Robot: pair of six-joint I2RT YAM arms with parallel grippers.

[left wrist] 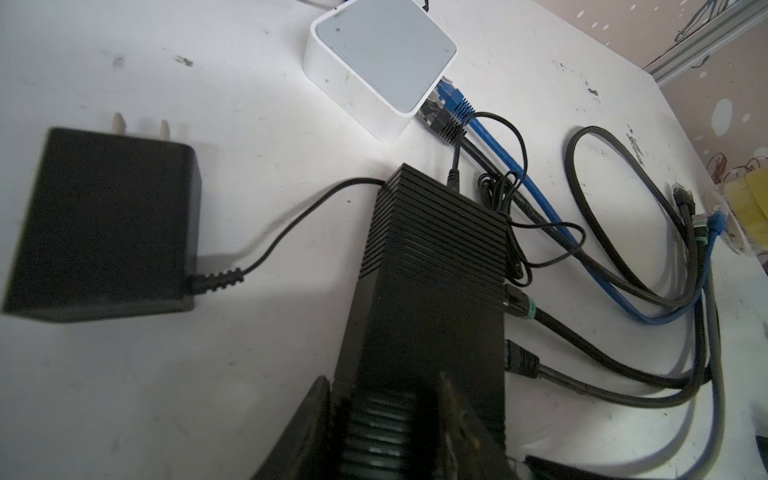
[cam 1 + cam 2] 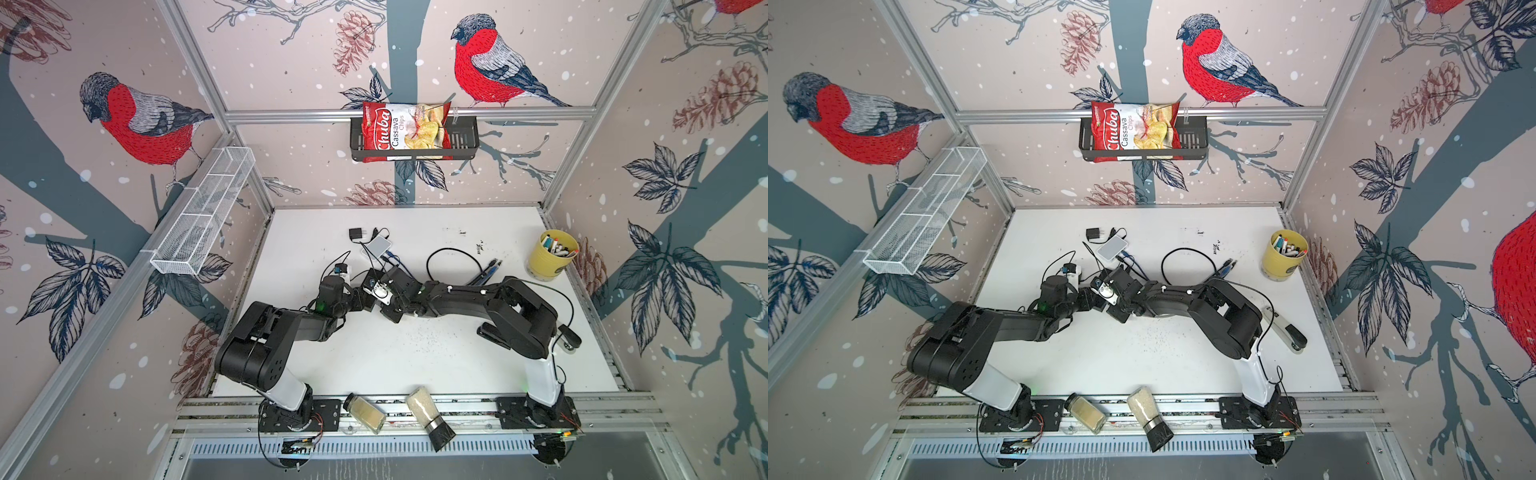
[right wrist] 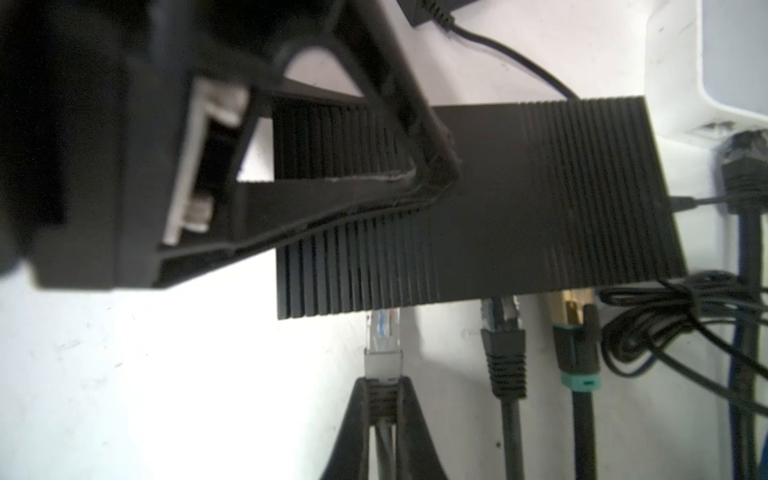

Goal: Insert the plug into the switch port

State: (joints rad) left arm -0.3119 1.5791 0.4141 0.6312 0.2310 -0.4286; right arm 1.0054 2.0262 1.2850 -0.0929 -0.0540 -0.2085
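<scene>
Robot lab cell: aluminium frame (image 2: 291, 113), bird-print walls (image 2: 291, 62).

The switch (image 1: 436, 257) is matt ribbed plastic; plug (image 3: 382, 332) clear, glossy; table (image 1: 124, 395) scuffed.

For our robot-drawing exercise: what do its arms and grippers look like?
The left arm and right arm are black, boxy-jointed, each with one white lower link and thin black cables. The left gripper and right gripper are black and wedge-shaped.
</scene>
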